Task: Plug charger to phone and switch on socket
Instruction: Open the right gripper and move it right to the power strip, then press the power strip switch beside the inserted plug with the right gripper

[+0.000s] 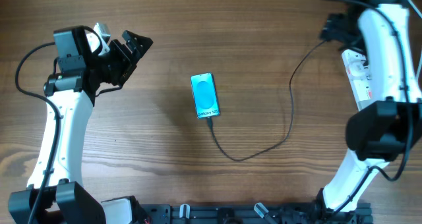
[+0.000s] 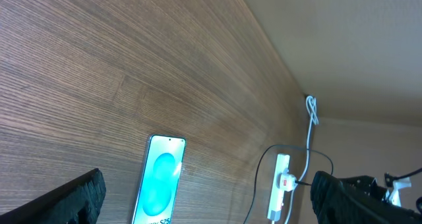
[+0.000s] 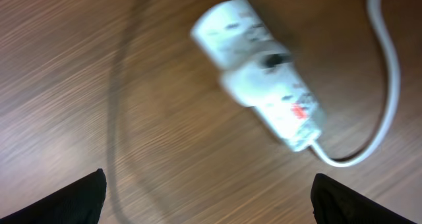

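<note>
A wooden table [image 1: 264, 26] carries everything. The right pincer [image 3: 208, 188], fingers apart and empty, hangs over the white power strip [image 3: 231, 33] near the table's right edge. The left pincer [image 1: 128, 53], also apart and empty, sits far left. The lit Galaxy phone [image 1: 206, 95] lies at the centre, with the black charger cable [image 1: 290, 112] apparently seated in its lower end. Switching on looks like the step in hand. Next, a fingertip must press the switch, probably by the small red mark [image 3: 300, 111].

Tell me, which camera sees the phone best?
The overhead view. It shows the whole phone, its screen lit up, with the black charger cable reaching its bottom end. The left wrist view shows the phone closer, but its bottom edge is cut off. The right wrist view doesn't show it at all.
</note>
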You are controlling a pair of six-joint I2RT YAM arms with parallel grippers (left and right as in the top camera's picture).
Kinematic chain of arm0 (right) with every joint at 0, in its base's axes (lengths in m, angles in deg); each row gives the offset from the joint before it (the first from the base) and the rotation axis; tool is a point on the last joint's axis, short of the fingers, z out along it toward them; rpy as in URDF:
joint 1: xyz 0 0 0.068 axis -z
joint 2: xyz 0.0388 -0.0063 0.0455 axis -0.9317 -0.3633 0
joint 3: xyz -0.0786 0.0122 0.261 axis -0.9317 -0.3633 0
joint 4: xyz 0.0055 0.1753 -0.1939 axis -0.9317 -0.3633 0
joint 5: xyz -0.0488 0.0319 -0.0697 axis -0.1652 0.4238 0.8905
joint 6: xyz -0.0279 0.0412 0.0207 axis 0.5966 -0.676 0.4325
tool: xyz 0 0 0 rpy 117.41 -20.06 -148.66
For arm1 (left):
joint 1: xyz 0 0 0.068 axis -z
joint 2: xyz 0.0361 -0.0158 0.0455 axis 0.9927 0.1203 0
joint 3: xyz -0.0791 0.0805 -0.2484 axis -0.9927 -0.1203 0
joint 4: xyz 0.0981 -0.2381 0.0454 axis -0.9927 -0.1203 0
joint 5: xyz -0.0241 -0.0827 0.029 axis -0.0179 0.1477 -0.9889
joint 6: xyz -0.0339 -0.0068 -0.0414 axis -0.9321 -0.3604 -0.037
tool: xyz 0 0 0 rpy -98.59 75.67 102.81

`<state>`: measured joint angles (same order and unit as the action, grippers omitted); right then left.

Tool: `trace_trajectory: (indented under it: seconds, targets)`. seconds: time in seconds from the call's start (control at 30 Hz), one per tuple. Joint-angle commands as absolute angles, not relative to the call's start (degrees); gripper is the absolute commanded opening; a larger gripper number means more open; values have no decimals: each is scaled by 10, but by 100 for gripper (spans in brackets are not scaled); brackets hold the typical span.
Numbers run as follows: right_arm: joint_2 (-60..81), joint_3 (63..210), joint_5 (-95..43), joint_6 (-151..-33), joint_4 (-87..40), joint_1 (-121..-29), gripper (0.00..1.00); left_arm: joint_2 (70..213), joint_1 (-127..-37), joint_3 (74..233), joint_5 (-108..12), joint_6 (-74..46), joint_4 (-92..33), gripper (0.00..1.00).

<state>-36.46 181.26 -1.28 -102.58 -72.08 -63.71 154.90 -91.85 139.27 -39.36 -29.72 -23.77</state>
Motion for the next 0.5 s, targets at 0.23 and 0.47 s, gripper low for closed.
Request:
trace_trajectory:
  seconds: [0.23, 0.47]
  targets:
    - [-367, 1791, -1, -1038, -704, -483, 100, 1540, -920, 1394, -397, -284, -236, 100]
    - [-367, 1700, -1, -1036, -632, -405, 100, 1540, -920, 1394, -397, -284, -236, 100]
